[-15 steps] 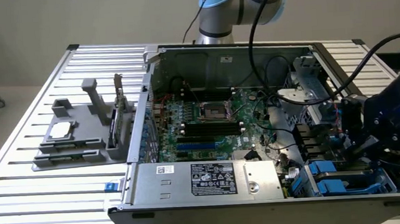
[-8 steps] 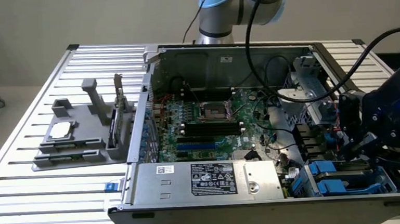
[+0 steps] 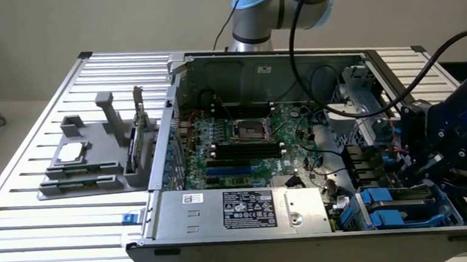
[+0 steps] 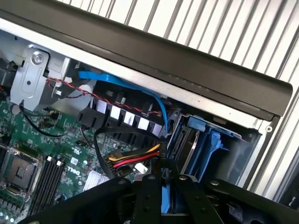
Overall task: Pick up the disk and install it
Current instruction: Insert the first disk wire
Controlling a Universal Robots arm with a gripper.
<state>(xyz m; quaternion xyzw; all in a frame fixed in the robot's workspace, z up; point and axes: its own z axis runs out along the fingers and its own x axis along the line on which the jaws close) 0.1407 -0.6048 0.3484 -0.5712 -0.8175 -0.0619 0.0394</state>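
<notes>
The hand [image 4: 167, 181] hangs over the drive bay [image 4: 233, 134] in the case [image 3: 271, 74].

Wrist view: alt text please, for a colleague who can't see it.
The black claw grips a cable at the drive bay in a corner of the open computer case. Beside it lie a blue cable, red-yellow-black wires and the green motherboard.

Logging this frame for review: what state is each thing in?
gripper: shut on a cable, at the drive bay.
disk: not held, sitting in the drive bay.
computer case: open, side panel off.
chip: lying flat on the grey fixture.
card: standing upright in the fixture.
</notes>
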